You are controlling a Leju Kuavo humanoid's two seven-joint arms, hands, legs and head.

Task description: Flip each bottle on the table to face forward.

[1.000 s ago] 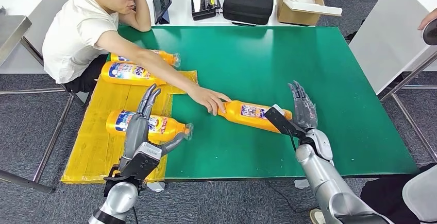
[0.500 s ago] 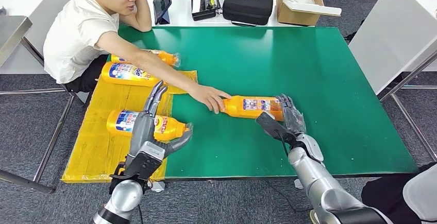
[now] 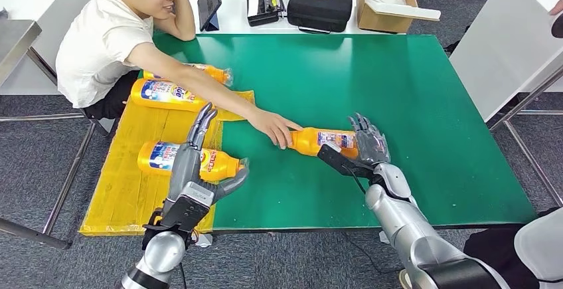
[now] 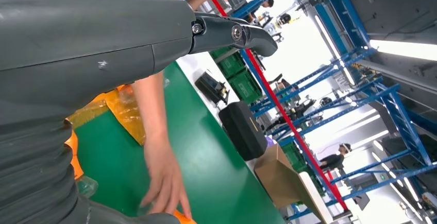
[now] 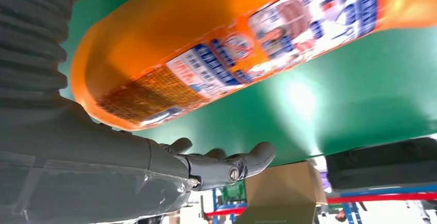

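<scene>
— What has moved in the last second?

— The right robot hand came in from beside the bottle's base and now sits open at the base of the bottle.

— And the bottle?

— It swung from slanted to nearly level, and slid a little to the right. The person's hand followed its cap end.

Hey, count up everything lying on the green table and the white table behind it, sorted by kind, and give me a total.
Orange bottles: 4
Tablet: 1
Black case: 1
Cardboard box: 1
Small black device: 1
Total: 8
</scene>
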